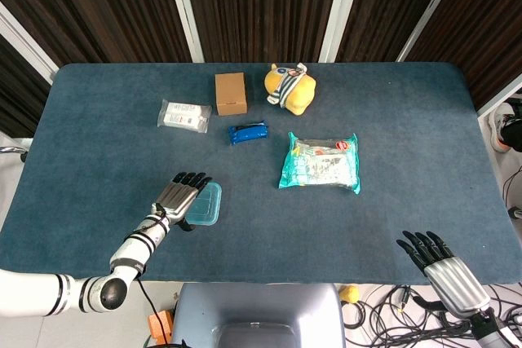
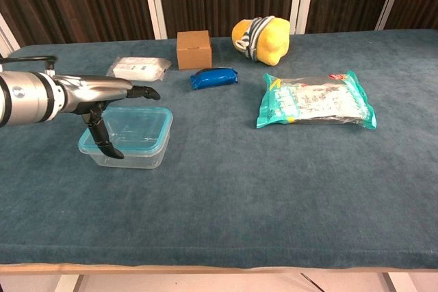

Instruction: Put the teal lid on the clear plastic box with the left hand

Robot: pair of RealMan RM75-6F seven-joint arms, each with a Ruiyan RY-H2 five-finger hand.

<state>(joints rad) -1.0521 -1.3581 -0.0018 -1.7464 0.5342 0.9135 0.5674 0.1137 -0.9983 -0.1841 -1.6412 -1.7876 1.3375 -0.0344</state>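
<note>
Sitting on the clear plastic box (image 2: 130,155), the teal lid (image 2: 133,128) covers its top, near the front left of the counter (image 2: 274,189). The left hand (image 2: 102,97) lies over the lid's left part, fingers extended across it and thumb hanging down beside the box's near-left wall; whether it is pressing or grasping the lid cannot be told. The right hand (image 1: 440,262) hangs off the counter's front right edge, fingers spread, holding nothing.

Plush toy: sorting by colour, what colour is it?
Yellow plush toy with a dark-and-white striped band; the chest view shows it best.
</note>
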